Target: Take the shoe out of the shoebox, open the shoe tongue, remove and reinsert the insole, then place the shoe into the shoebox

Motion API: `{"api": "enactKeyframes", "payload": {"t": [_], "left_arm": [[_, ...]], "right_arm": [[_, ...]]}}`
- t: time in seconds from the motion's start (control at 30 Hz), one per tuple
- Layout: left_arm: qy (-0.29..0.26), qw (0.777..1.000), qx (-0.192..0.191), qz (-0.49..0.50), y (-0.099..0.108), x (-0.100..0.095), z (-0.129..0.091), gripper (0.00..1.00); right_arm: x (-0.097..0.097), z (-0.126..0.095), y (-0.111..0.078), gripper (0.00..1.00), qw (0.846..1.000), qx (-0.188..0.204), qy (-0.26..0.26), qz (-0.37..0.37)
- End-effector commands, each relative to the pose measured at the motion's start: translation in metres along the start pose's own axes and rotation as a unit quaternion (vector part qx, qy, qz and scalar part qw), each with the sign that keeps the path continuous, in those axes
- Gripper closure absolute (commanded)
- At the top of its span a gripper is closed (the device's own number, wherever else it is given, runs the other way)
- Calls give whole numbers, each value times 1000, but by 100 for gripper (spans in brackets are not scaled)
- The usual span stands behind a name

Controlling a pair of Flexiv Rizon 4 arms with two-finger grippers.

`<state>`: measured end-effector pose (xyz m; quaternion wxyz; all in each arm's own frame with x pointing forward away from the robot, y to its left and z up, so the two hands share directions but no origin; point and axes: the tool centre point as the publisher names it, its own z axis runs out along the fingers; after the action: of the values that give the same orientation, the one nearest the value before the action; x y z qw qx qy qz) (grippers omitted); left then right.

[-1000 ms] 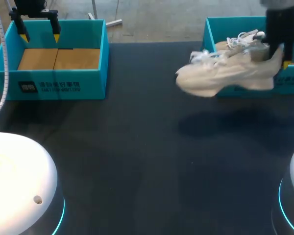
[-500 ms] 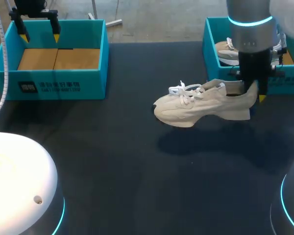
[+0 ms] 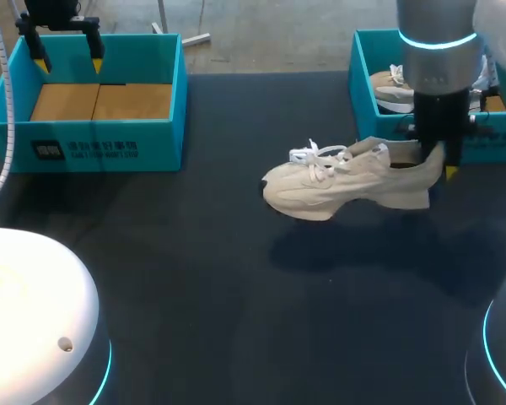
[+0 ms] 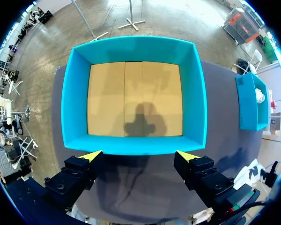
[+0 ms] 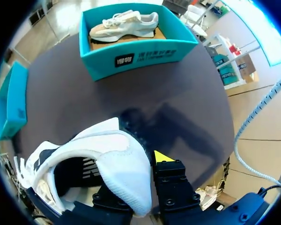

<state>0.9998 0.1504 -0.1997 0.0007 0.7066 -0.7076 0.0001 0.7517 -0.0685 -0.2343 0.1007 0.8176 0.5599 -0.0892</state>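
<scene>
While right pincer [image 3: 439,165] clamps its heel, shoe [image 3: 346,182] hangs.

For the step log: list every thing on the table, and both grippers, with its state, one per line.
Held shoe: in the air above the table, gripped at the heel.
Second shoe: lying in the right box.
Right box: open, one shoe inside.
Left box: open, no shoe inside.
Left gripper: open, holding nothing, above the left box.
Right gripper: shut on the held shoe.

Silver right arm [image 3: 437,51] with cyan ring; black jaws (yellow-tipped).
</scene>
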Motion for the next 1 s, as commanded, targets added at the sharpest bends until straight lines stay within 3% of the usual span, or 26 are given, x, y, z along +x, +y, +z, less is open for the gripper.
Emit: {"api": "enactKeyframes", "payload": {"t": [0.03,0.23,0.53,0.73,1.0], "left_arm": [[0,1000,0,0,0,0,0,0],[0,1000,0,0,0,0,0,0],[0,1000,0,0,0,0,0,0],[0,1000,0,0,0,0,0,0],[0,1000,0,0,0,0,0,0]], "right_arm": [[33,17,-17,100,999,-13,-14,-31],[51,34,-43,100,998,-13,-4,-60],[64,43,-84,100,996,-14,20,-85],[77,53,-103,100,997,-11,-17,-71],[85,66,-117,100,998,-11,7,-56]]}}
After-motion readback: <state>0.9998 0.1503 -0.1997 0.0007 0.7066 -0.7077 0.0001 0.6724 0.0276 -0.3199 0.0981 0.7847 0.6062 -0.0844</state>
